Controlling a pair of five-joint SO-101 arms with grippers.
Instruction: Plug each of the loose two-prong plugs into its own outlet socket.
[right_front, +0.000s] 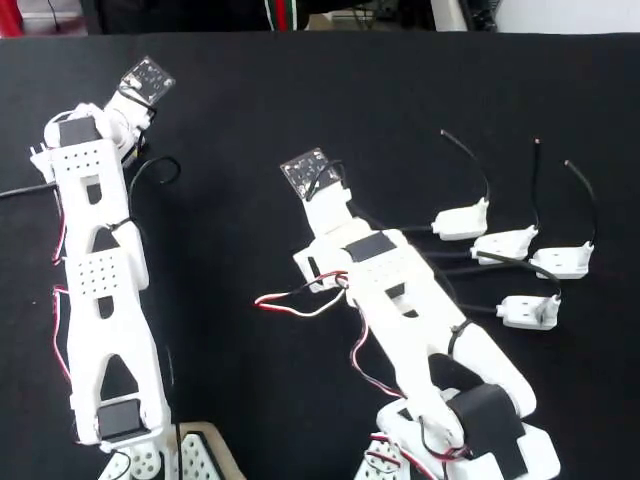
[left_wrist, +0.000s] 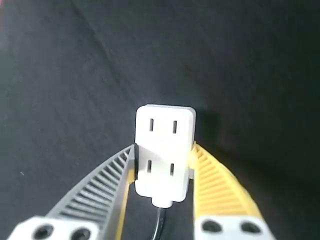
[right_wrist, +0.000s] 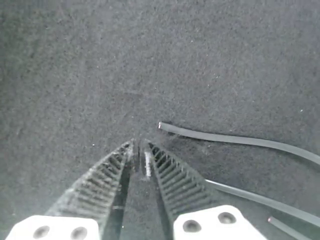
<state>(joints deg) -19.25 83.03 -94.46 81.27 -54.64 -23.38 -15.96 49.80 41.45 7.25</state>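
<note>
Two slot pairs are facing me on the white outlet socket (left_wrist: 165, 132) that my left gripper (left_wrist: 163, 150) is clamping by its sides, open black cloth (left_wrist: 240, 60) ahead of it. My right gripper (right_wrist: 141, 147) is sitting pinched nearly shut, empty, a black cord (right_wrist: 225, 138) end just beside its tips, white plugs (right_front: 505, 243) lying farther right.

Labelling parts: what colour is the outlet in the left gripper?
The outlet is white; the left wrist view shows it best.

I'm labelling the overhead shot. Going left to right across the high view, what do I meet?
left arm → right arm → first white corded piece → second white corded piece → third white corded piece → rightmost white corded piece
</note>
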